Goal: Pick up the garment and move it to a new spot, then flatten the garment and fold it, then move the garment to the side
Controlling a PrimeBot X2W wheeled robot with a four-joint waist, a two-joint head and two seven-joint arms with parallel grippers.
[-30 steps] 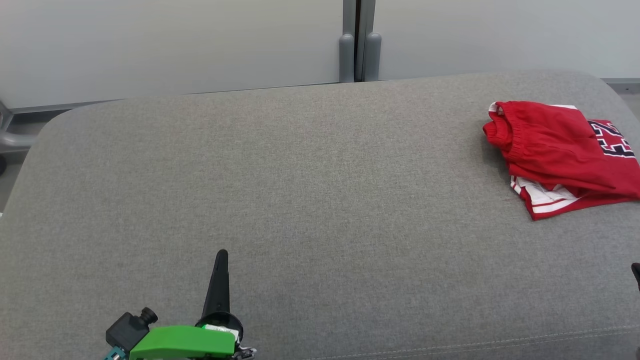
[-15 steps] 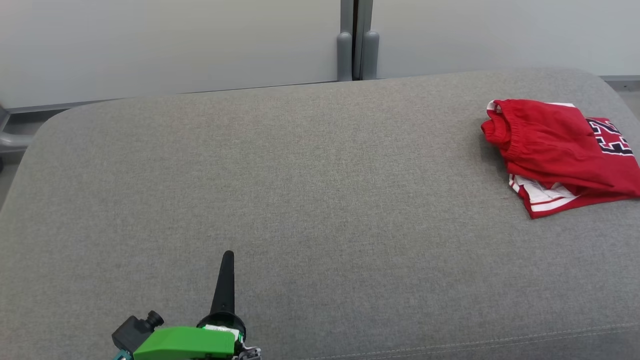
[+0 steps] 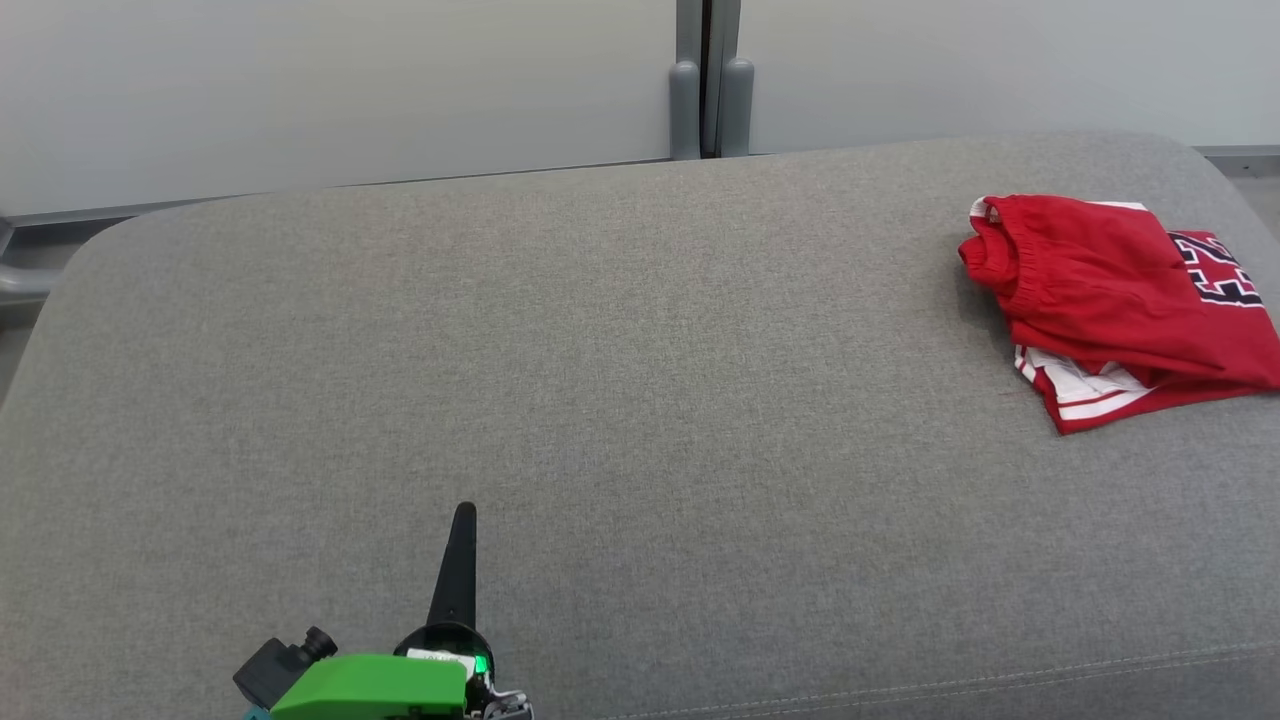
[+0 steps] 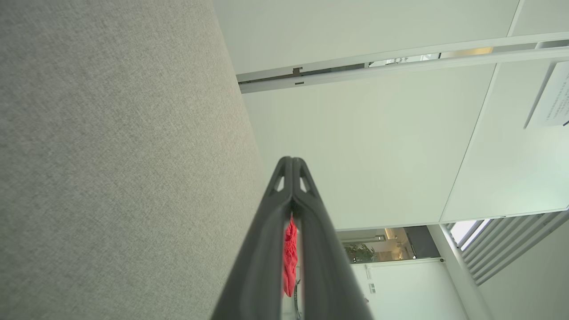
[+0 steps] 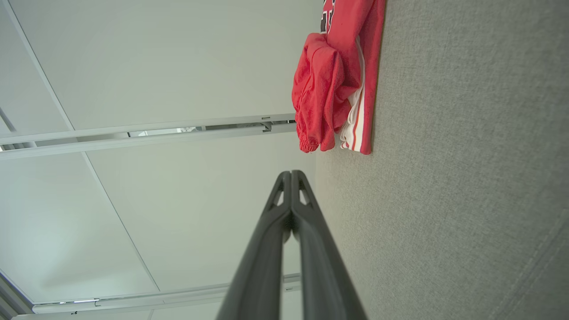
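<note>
The garment [image 3: 1115, 300], red shorts with white stripes and a dark number print, lies folded at the far right of the grey cushioned surface [image 3: 620, 380]. It also appears in the right wrist view as the garment [image 5: 338, 80], and a red sliver of the garment [image 4: 290, 255] peeks between the fingers in the left wrist view. My left gripper [image 3: 463, 515] sits low at the front left, far from the garment, its jaws pressed together and empty. My right gripper [image 5: 291, 173] is shut with nothing in it, hovering short of the garment.
Pale wall panels with a grey vertical post [image 3: 708, 80] stand behind the surface. A stitched seam [image 3: 950, 685] runs along the surface's front edge. A green housing [image 3: 370, 688] sits on the left wrist.
The head camera has turned a little, shifting the picture. The left gripper has drifted slightly right in the view, and the right fingertip seen at the right edge a second ago has left the view.
</note>
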